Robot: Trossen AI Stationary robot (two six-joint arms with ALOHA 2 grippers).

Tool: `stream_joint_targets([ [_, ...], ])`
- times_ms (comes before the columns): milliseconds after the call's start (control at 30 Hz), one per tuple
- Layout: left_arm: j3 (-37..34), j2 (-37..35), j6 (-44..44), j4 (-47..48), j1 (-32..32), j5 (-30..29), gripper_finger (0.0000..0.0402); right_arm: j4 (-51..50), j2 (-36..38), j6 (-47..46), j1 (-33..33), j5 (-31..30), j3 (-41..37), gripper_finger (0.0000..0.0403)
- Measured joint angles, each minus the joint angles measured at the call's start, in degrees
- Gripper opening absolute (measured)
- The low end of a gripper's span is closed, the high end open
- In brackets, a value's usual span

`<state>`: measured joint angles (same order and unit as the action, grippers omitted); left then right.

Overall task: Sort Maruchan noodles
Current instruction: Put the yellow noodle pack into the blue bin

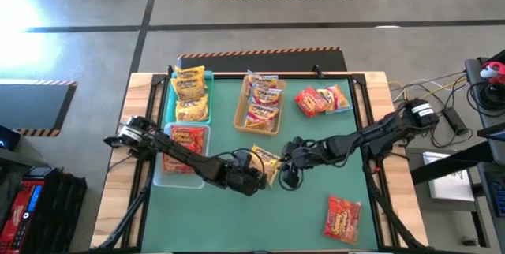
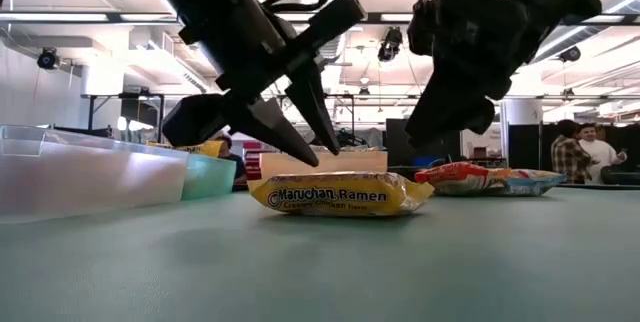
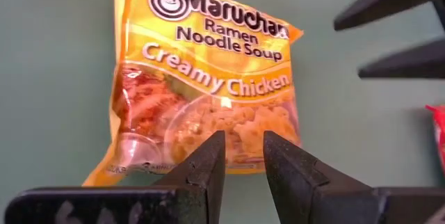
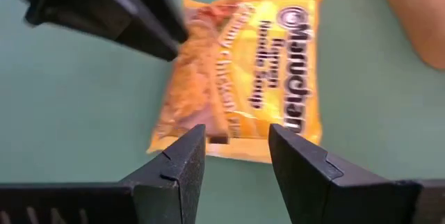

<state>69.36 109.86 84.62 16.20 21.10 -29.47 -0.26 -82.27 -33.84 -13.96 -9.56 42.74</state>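
At the middle of the green table (image 1: pixel 316 207), a yellow crinkly plastic Maruchan creamy chicken ramen packet (image 2: pixel 340 194) lies flat on the mat, and both arms are leaning in over it. The left gripper (image 2: pixel 300 127) hangs just above the packet's near end, dark fingers angled down, a narrow gap between them and nothing in it; its fingertips (image 3: pixel 212 158) sit over the packet's lower edge without clamping. The right gripper (image 4: pixel 236 151) hovers on the other side, jaws parted moderately, framing the same packet's edge, holding nothing either.

Over on the left side, a teal rectangular tray (image 1: pixel 170 100) holds more yellow packets (image 1: pixel 190 88). Right beside it, nearer the left arm, a clear plastic tray (image 1: pixel 158 177) carries a red packet (image 1: pixel 186 140), partly under the arm. A tan rectangular tray (image 1: pixel 239 112) in the middle back has orange-and-red packets stacked in it (image 1: pixel 264 100).

To the right of that tray, a loose little cluster of red and orange packets (image 1: pixel 322 99) rests on the mat, well apart from the grippers. One red packet sits alone (image 1: pixel 342 217) near the front right corner of the table.

Beyond the table, two people (image 2: pixel 585 152) stand at the far right of the room.
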Motion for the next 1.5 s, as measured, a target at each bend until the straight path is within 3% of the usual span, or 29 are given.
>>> stream_joint_targets([
  [233,0.03,-1.44,1.34,3.29,-0.58,-1.42,0.0082,1.13,0.51,-21.14,1.95,0.54,0.00,0.0148],
  [667,0.02,-2.36,-0.50,14.77,-2.57,-1.05,0.0082,7.09,-5.33,-30.88,1.72,1.80,-0.05,0.0148],
  [900,0.00,-4.21,-12.92,16.26,-4.02,3.06,0.0082,14.47,-8.91,-32.84,1.49,2.15,-0.02,0.0148],
  [1233,-0.04,-5.73,-25.81,17.18,-6.49,7.23,0.0082,16.75,-13.11,-35.15,0.62,1.93,0.17,0.0148],
  [1500,-0.04,-5.75,-29.88,15.99,-8.37,10.95,0.0082,13.96,-11.52,-30.38,0.22,8.79,-0.08,0.0148],
])
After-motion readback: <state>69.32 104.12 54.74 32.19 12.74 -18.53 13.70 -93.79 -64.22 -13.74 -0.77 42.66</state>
